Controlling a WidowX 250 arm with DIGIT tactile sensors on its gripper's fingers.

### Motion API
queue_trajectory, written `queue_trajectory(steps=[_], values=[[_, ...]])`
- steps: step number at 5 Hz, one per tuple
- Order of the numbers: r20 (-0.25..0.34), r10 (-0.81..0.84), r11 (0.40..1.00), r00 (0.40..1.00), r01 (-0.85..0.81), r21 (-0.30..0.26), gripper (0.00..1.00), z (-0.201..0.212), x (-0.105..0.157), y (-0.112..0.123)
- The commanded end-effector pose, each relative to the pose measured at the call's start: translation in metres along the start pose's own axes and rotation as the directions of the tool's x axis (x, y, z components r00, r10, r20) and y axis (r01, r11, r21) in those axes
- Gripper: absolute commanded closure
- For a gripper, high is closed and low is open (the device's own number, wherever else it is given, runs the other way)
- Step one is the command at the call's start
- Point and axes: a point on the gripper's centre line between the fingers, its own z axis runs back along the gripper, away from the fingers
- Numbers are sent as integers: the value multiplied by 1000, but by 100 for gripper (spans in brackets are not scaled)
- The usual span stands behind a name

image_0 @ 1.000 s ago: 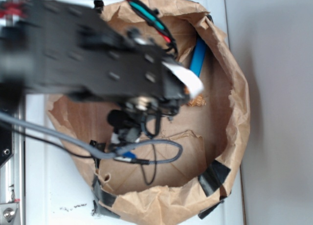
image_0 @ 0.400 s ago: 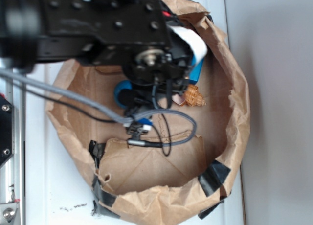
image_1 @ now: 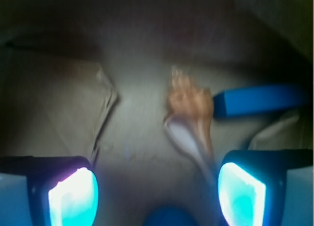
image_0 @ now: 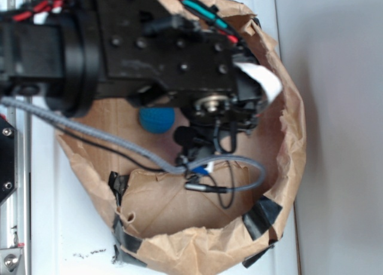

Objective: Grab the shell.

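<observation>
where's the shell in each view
Exterior: not visible; the arm hides that part of the paper bag.
Wrist: the shell lies centre-right, ahead of the open pincer, nearer its right finger.
Shared landmark: the blue ball, bottom centre in the wrist view.

Inspector A: State the colours, wrist view.

Inspector B: The knobbly spiral sea shell [image_1: 189, 113] is tan-orange, with a pale pinkish-white opening. The rectangular block [image_1: 257, 100] is solid blue. The gripper [image_1: 157, 194] has pads glowing cyan-white in black housings.

Inspector A: Exterior view?

Inspector B: The crumpled paper bag [image_0: 290, 137] is plain brown with black tape patches. The round ball [image_0: 157, 118] is teal-blue. The robot arm [image_0: 149, 54] is black, with grey, red and teal cables.
</observation>
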Motion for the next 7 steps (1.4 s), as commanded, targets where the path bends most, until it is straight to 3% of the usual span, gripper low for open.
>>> queue_trajectory(steps=[1,2,7], values=[[42,34,998,999,-37,55,0,-6,35,17],[28,84,995,996,-85,48,0,-21,36,19],[-67,284,953,957,-274,126,0,-62,27,11]])
